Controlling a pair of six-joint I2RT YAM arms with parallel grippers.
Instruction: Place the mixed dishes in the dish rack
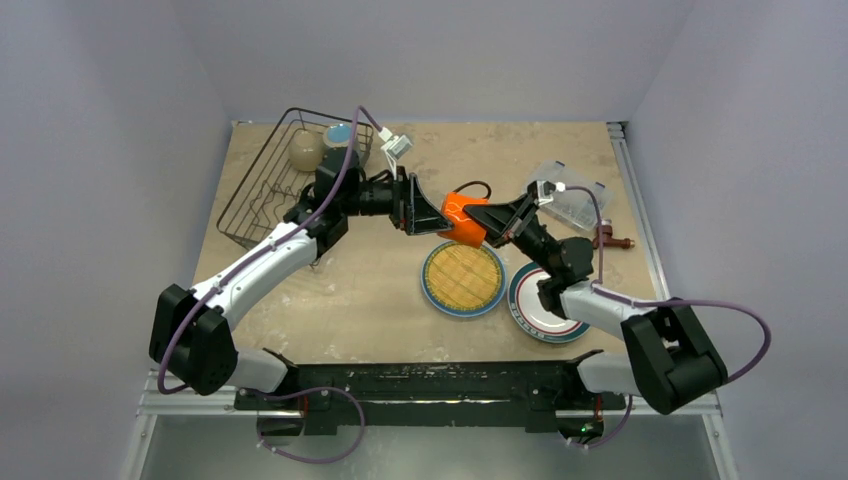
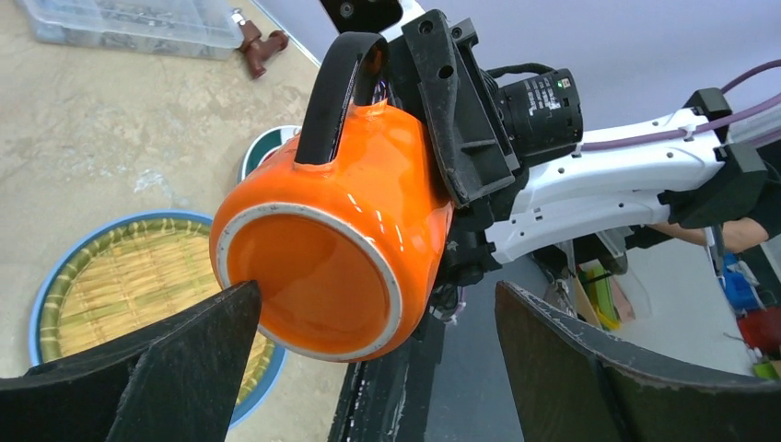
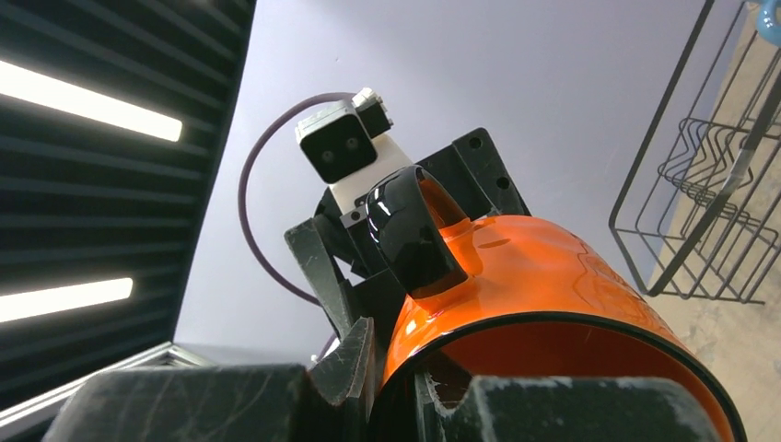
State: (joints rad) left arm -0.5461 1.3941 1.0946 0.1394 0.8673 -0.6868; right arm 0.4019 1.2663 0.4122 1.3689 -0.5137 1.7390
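Grips the orange cup [image 1: 465, 218] by its rim in the clamped right gripper [image 3: 396, 387], aloft, axis roughly level, base pointing left at the widely parted left gripper [image 2: 376, 295] just beside it, nearer the dish rack [image 1: 262, 190].

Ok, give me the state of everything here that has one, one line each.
Orange cup: off the table, tipped sideways, gripped at the rim.
Right tool: shut on the cup's rim.
Left tool: open, fingers flanking the cup.
Cream cup: in the dish rack.
Blue mug: in the rack.
Yellow woven plate: flat on the table, unloaded.
White teal-rimmed plate: flat on the table, unloaded.
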